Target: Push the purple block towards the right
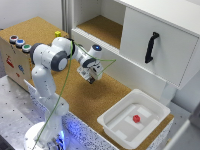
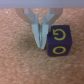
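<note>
Touching purple block (image 2: 58, 41) edge seemingly, jaws closed, open cork tabletop (image 2: 17, 62) around

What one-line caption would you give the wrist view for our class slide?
Closed gripper pressed beside a purple block with yellow markings on a cork surface.

**Two cameras: one high and wide, one close on the cork**

The exterior view looks down from high up and well back, at a slant, taking in the whole arm (image 1: 50, 75), the cork table (image 1: 107, 97), a white cabinet (image 1: 155, 40) on its far side and a white tray (image 1: 134, 120) toward the exterior view's right. The wrist view looks almost straight down past the gripper (image 2: 40, 42) onto the cork from very near, with the purple block (image 2: 59, 41) large in frame. Both share only the small cork patch beneath the gripper (image 1: 92, 76); there the block cannot be made out in the exterior view.
</note>
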